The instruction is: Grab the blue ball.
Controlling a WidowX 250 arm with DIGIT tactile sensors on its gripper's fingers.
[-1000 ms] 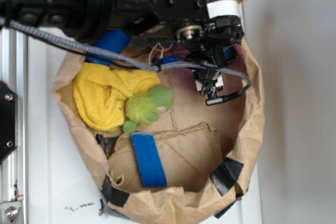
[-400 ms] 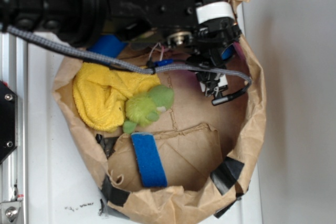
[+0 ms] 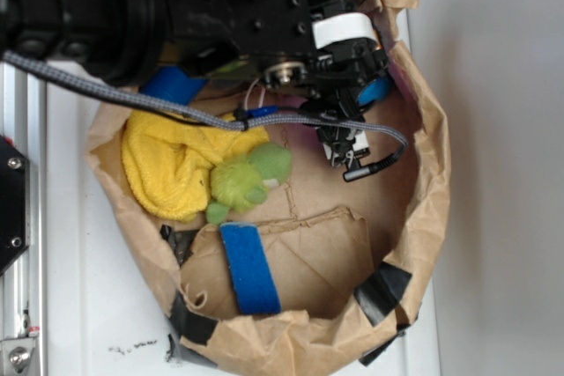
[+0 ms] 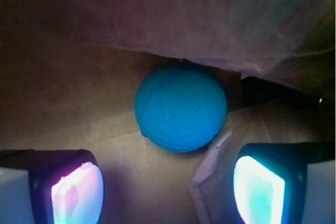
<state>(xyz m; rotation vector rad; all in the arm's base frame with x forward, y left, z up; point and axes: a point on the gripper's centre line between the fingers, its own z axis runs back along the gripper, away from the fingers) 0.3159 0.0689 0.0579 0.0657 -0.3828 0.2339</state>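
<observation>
The blue ball (image 4: 181, 107), round, teal and rough-surfaced, lies on the brown paper floor under a fold of the bag wall. It sits just beyond my gripper (image 4: 168, 182), centred ahead of the gap and untouched. Both fingers (image 4: 76, 192) stand wide apart with only bare paper between them, so the gripper is open. In the exterior view the gripper (image 3: 346, 143) reaches down into the upper right of the paper bag (image 3: 432, 191). There, only a blue sliver of the ball (image 3: 377, 91) shows past the arm.
Inside the bag lie a yellow cloth (image 3: 172, 165), a green plush toy (image 3: 251, 178), a flat blue strip (image 3: 248, 269) on a cardboard flap and a blue bottle (image 3: 172, 85) under the arm. A grey cable (image 3: 379, 151) loops beside the gripper. A paper crease (image 4: 212, 166) rises near the right finger.
The arm and gripper have shifted only very slightly inside the bag. The toys and cloth have not moved.
</observation>
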